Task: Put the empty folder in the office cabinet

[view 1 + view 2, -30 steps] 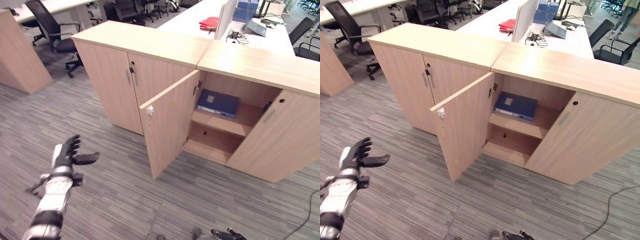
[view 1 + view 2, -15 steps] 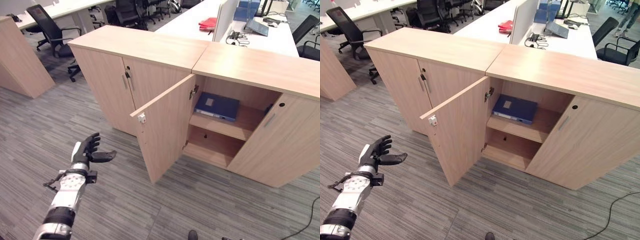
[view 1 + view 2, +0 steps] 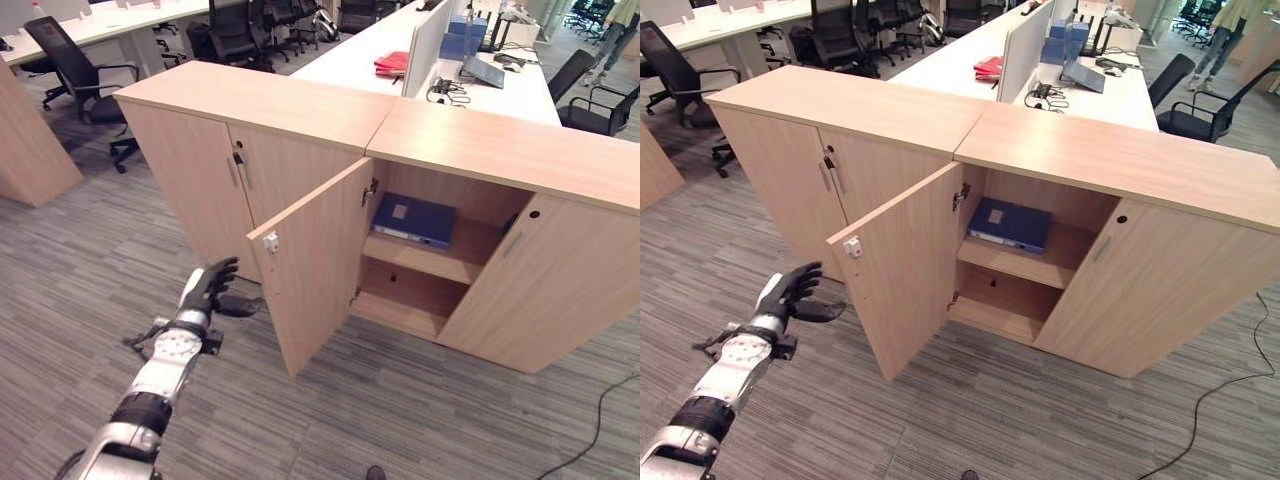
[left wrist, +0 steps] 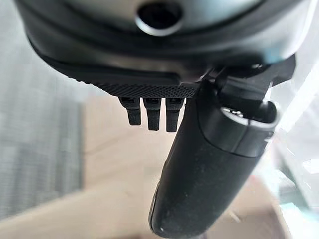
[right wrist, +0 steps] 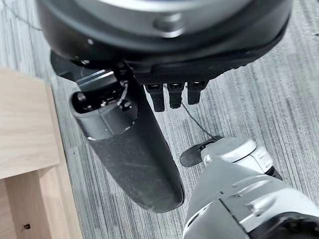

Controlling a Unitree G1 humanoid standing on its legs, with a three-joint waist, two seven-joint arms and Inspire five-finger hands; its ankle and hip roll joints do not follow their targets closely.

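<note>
A long run of light wooden office cabinet (image 3: 470, 140) units stands on the grey striped carpet floor (image 3: 60, 290), with a white worktop (image 3: 970, 62) and black office chairs (image 3: 75, 60) behind it. The left unit has both doors closed. On the right unit, the left door (image 3: 315, 260) stands swung outward, baring two shelves; the right door (image 3: 555, 280) is closed.

The blue folder (image 3: 413, 219) lies flat on the upper shelf (image 3: 440, 258) inside the open unit, towards its left side and near the hinge. The lower shelf (image 3: 1005, 305) sits beneath it. A red item (image 3: 393, 63) rests on the worktop behind the cabinet, and a laptop (image 3: 1080, 75) stands farther right.

In the head views the left hand (image 3: 208, 290) reaches in from the lower left, hovering above the carpet just beside the outer face of the open door, apart from it. Its fingers (image 3: 802, 278) are spread and relaxed, thumb out to the side, holding nothing. The left wrist view adds the close look: the short row of fingers and the big thumb (image 4: 209, 169) before a blurred wooden surface.

The right wrist view shows the right hand (image 5: 127, 149) hanging over the carpet next to a cabinet edge (image 5: 25, 134), its fingers (image 5: 172, 94) straight and loose, empty.
</note>
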